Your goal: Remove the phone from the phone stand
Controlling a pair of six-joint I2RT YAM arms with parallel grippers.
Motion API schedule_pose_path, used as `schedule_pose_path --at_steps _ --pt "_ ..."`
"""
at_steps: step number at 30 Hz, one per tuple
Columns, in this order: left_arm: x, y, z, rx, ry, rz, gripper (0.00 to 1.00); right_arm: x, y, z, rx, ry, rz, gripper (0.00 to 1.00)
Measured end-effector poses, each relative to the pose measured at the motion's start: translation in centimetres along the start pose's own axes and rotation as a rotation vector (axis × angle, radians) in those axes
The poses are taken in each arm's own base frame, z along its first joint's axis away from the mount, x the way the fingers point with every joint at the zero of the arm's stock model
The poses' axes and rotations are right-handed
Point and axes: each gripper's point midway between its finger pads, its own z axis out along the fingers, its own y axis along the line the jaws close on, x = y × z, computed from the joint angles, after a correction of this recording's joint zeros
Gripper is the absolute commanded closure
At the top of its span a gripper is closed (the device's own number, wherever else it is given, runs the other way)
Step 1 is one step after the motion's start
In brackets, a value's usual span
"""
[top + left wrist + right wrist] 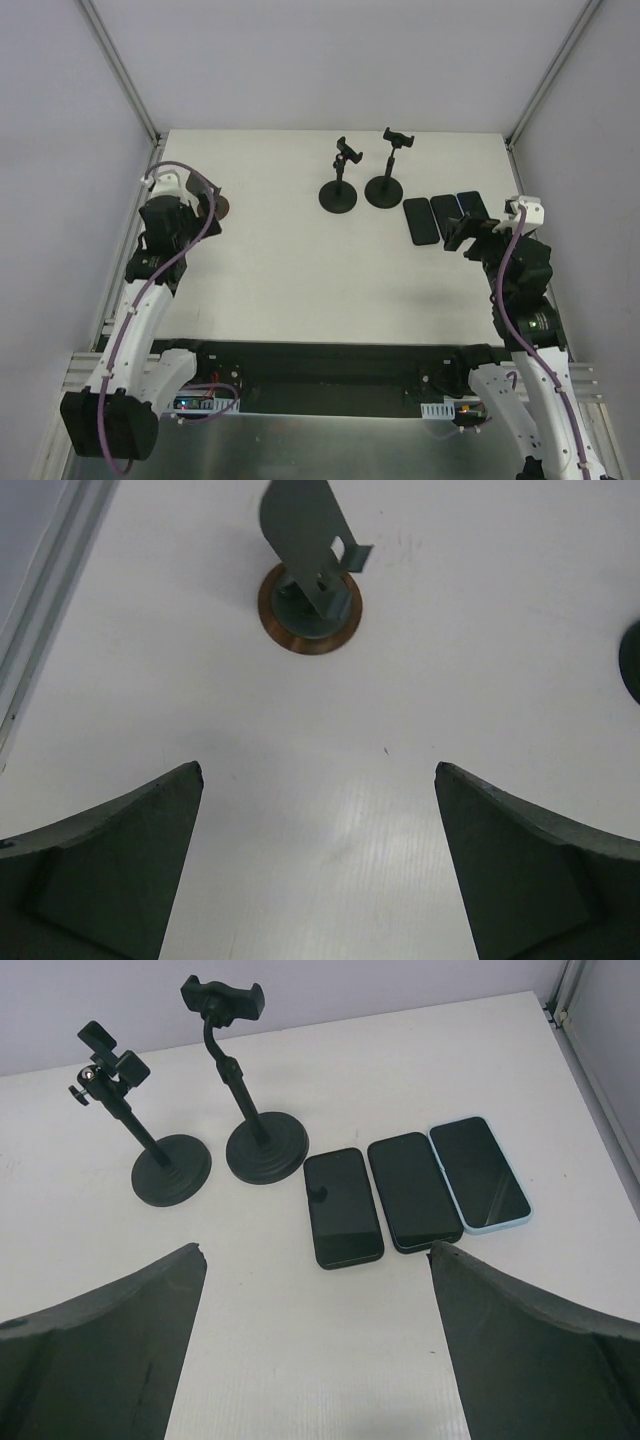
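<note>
On my white table point(330, 730) a grey metal bracket point(300, 520) stands on a copper-rimmed round base point(268, 615), near the left edge rail point(40, 610).

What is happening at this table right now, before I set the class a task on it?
Nothing is being handled at this moment. The left claw and right claw are both open and empty over the white table. The straight-stemmed black phone stand and the bent-necked black phone stand stand side by side, clamps empty. Beside them three phones lie flat in a row: a small black phone, a larger black phone and a light-blue-cased phone.
</note>
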Motion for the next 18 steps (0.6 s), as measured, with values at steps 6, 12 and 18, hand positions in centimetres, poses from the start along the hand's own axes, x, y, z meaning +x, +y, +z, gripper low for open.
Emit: schedule_pose_path --at_steps 6,12,18 --pt "-2.6 2.9 4.5 -0.062 0.011 -0.128 0.08 0.9 -0.6 -1.1 0.005 -0.037 0.002 0.04" --pt "-2.9 4.2 9.4 -0.032 0.044 -0.24 0.15 1.9 -1.1 -1.4 0.019 -0.045 -0.001 0.04" --pt "-2.5 5.9 13.5 0.026 0.075 -0.346 0.31 2.5 -1.3 -1.2 0.027 -0.032 -0.004 0.04"
